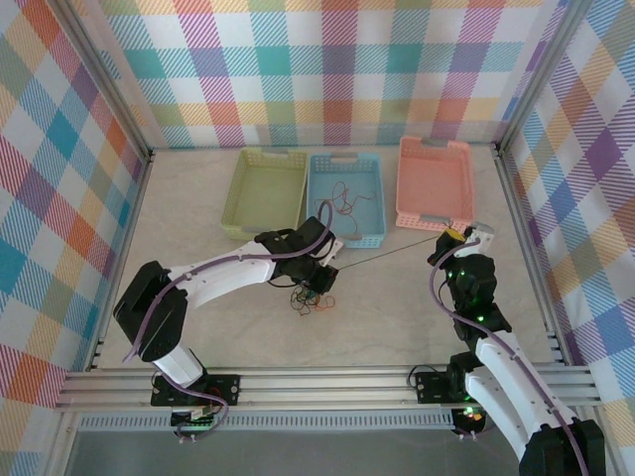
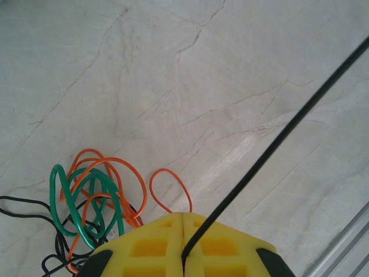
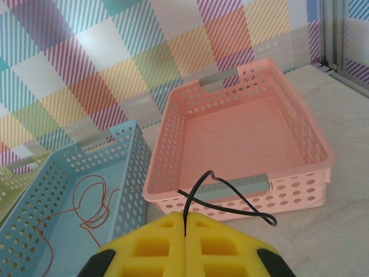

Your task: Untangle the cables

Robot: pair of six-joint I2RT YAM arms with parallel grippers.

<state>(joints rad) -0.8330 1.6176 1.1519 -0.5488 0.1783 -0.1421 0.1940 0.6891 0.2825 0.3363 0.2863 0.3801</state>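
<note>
A black cable (image 1: 392, 253) runs taut across the table between my two grippers. My left gripper (image 1: 327, 268) is shut on one end of it; in the left wrist view the black cable (image 2: 265, 157) comes out of the closed yellow pads (image 2: 150, 248) and slants up to the right. Just left of that gripper lies a tangle of orange-red, green and black cables (image 2: 86, 202), seen from above as a small knot (image 1: 310, 296). My right gripper (image 1: 454, 236) is shut on the other end, whose black loop (image 3: 196, 188) sticks out ahead of the pads.
Three baskets stand in a row at the back: green (image 1: 263, 188), blue (image 1: 375, 213) and pink (image 1: 434, 183). A thin orange-red cable (image 3: 86, 208) lies in the blue basket (image 3: 130, 167). The pink basket (image 3: 242, 133) sits directly ahead of the right gripper. Plaid walls enclose the table.
</note>
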